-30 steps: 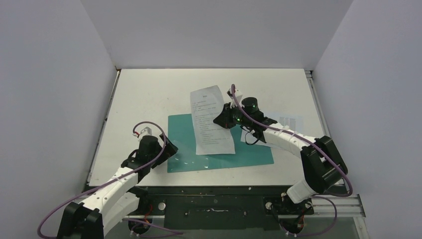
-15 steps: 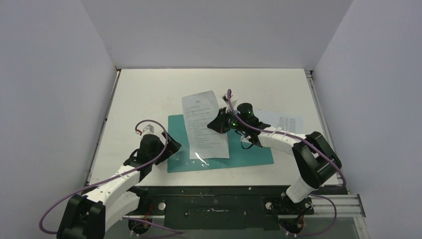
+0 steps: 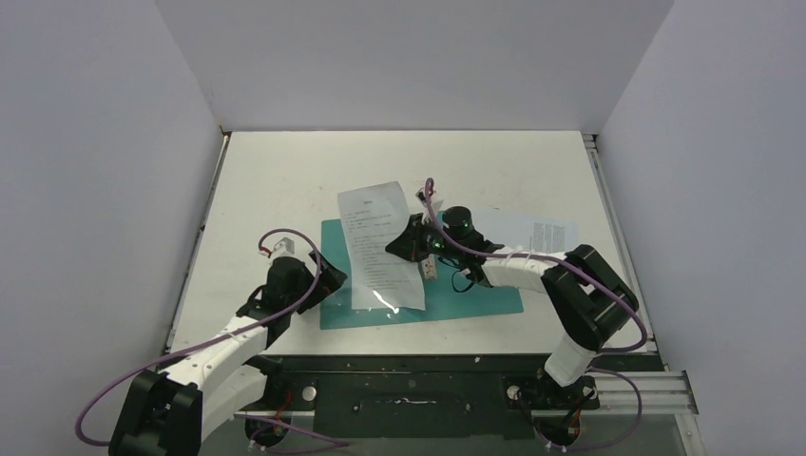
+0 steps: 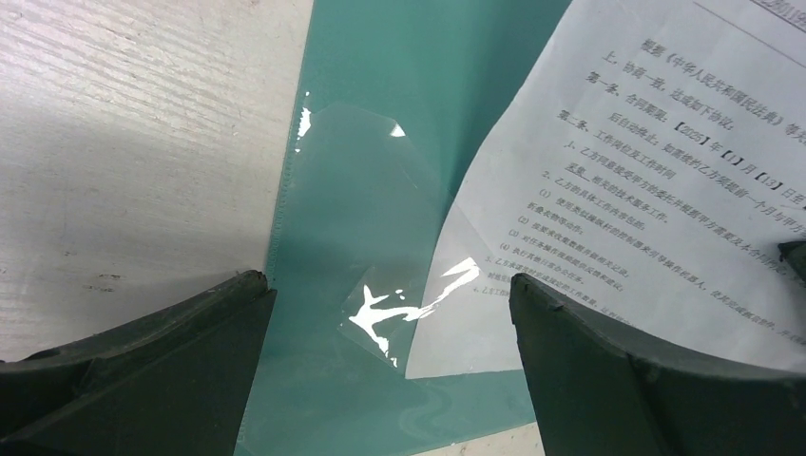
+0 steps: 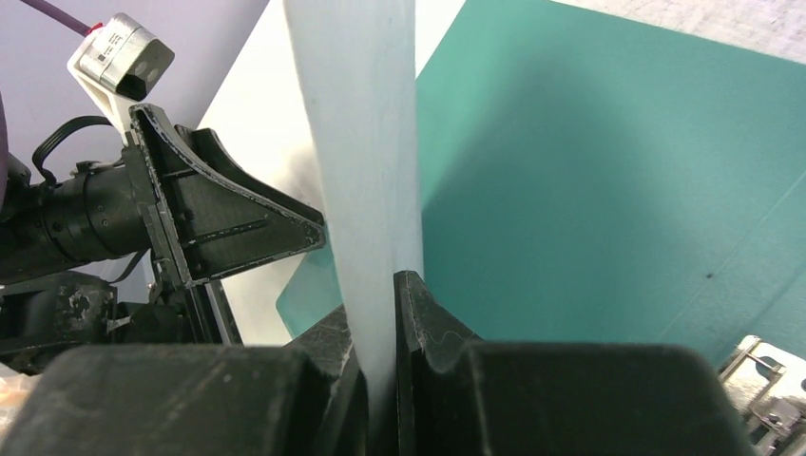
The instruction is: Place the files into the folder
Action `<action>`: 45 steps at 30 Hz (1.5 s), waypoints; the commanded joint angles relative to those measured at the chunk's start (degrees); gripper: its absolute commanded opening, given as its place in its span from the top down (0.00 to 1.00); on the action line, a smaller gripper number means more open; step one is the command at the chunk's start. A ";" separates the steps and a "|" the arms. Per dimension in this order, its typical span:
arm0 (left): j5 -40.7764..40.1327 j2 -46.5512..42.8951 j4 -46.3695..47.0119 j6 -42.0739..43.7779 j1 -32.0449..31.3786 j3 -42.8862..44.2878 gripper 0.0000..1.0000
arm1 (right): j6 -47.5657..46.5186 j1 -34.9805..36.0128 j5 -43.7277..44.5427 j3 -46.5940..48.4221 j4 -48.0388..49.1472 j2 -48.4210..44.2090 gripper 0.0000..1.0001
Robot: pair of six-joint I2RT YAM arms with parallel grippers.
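Top external view: the right gripper (image 3: pixel 415 243) is clamped shut on the right edge of one printed sheet (image 3: pixel 378 249), which hangs over the left half of the open teal folder (image 3: pixel 480 288) on the table (image 3: pixel 285 171). Compared with a second ago, gripper and sheet have shifted left and nearer, and more of a second sheet (image 3: pixel 534 229) shows at the folder's far right corner. The left gripper (image 3: pixel 321 277) stands at the folder's left edge, jaws spread wide and empty, about where it was. The print cannot be read from here.

Left wrist view: between the two dark fingers (image 4: pixel 143 366) lies the folder's left edge, with a clear glossy film (image 4: pixel 375 190) over the teal. The held sheet's near corner lies under the film. The sheet bears rows of Chinese characters with bracketed date blanks, mostly too small to read.

Right wrist view: the sheet, seen edge-on, rises from between the closed fingers. A silver fastener (image 5: pixel 772 378) lies at the lower right on the folder.
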 commanded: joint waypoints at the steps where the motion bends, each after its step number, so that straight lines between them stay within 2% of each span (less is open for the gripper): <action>1: 1.47 1.24 -0.92 0.24 0.32 -1.16 0.03 | 2.31 1.05 1.19 -0.94 7.77 1.77 0.95; 28: 2.02 3.58 -0.21 2.37 0.32 -0.25 0.03 | 7.17 1.30 0.84 4.61 13.13 14.18 0.95; 45: 2.81 1.89 -1.10 2.22 0.28 -0.18 0.03 | 7.86 3.07 -1.74 4.93 15.95 17.08 0.95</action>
